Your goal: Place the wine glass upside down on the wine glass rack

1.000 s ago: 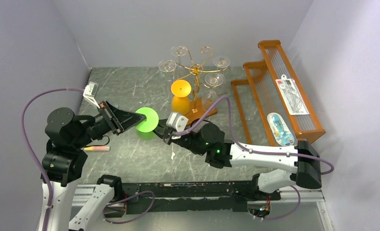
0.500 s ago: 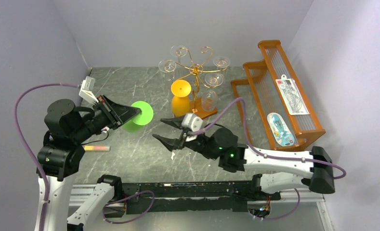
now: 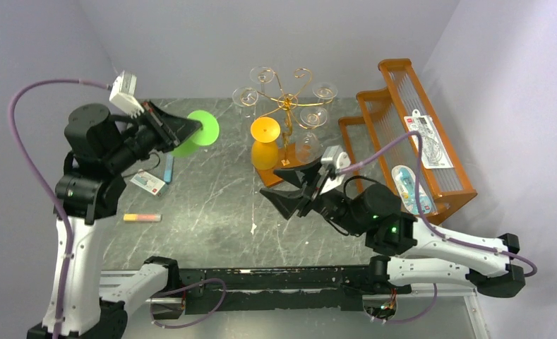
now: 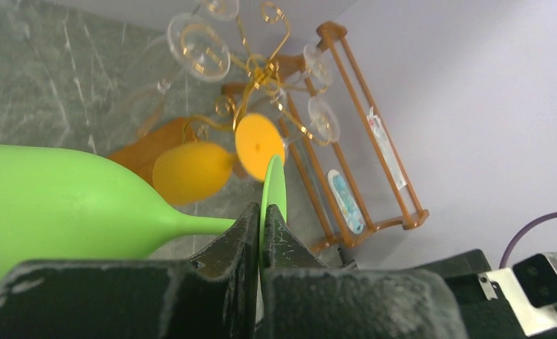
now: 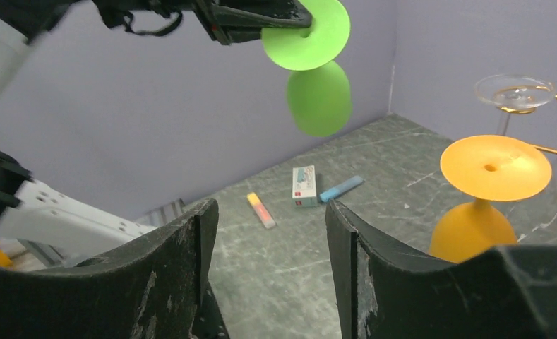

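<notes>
A green wine glass [image 3: 203, 128] hangs in the air at the left, its round foot pinched edge-on between the fingers of my left gripper [image 3: 193, 128], which is shut on it. In the left wrist view the green bowl [image 4: 63, 205] lies left of the left gripper [image 4: 260, 220]. The wine glass rack [image 3: 286, 102], gold wire on a brown base, stands at the back centre. It carries an orange glass [image 3: 265, 131] and clear glasses upside down. My right gripper [image 3: 274, 185] is open and empty, in front of the rack. Its wrist view shows the green glass [image 5: 307, 32] high above.
An orange slatted shelf [image 3: 402, 92] with flat packets stands at the right. On the table at the left lie a small card box [image 3: 148, 181], a blue marker [image 3: 168, 168] and a yellow-pink marker [image 3: 141, 217].
My right gripper has opened, let go of the green glass and drawn back to the right. My left arm has lifted the glass up and toward the back left.
</notes>
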Motion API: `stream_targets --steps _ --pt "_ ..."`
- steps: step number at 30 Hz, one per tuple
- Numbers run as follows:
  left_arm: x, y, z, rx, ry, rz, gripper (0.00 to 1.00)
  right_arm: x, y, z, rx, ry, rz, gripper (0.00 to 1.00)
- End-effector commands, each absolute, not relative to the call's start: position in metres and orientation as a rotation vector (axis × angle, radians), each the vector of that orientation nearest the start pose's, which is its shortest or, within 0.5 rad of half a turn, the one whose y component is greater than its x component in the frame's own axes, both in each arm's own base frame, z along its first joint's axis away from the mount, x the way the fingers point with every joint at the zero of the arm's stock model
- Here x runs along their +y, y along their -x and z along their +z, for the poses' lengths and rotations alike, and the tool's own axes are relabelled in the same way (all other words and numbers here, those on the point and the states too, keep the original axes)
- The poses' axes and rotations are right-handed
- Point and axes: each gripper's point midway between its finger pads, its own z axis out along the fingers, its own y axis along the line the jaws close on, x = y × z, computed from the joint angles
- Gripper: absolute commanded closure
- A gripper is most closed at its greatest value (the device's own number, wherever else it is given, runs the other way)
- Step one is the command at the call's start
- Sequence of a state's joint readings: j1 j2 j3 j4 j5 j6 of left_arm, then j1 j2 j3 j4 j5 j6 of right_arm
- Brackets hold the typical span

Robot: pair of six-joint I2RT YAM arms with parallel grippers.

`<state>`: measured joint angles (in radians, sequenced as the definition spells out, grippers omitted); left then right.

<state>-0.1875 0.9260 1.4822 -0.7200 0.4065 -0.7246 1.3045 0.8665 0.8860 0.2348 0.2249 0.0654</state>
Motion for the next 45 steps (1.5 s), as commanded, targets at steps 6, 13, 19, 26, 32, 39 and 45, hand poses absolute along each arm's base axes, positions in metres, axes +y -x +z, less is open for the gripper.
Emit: stream_targets --steps 6,13,19,26,32,39,45 --pt "-0.162 -0.295 0.524 1.578 0.005 -1.065 0.95 0.280 -0.127 0.454 1.356 0.345 1.152 0.39" --pt "-0.191 -0.332 0.575 1.398 -0.117 -1.256 0.95 0.252 -0.131 0.479 1.303 0.201 1.186 0.40" --pt "-0.204 -0.361 0.601 1.260 -0.141 -1.379 0.95 0.247 -0.134 0.481 1.301 0.175 1.173 0.40" --pt "-0.230 -0.402 0.599 1.170 -0.221 -1.507 0.95 0.247 -0.139 0.479 1.307 0.160 1.143 0.40" --pt "-0.269 -0.424 0.585 1.141 -0.274 -1.623 0.95 0.251 -0.141 0.471 1.335 0.152 1.143 0.40" --pt "-0.314 -0.454 0.556 1.199 -0.188 -1.644 0.95 0.249 -0.140 0.464 1.350 0.126 1.167 0.40" --pt "-0.326 -0.484 0.524 1.277 0.020 -1.568 0.95 0.244 -0.141 0.464 1.358 0.112 1.156 0.42"
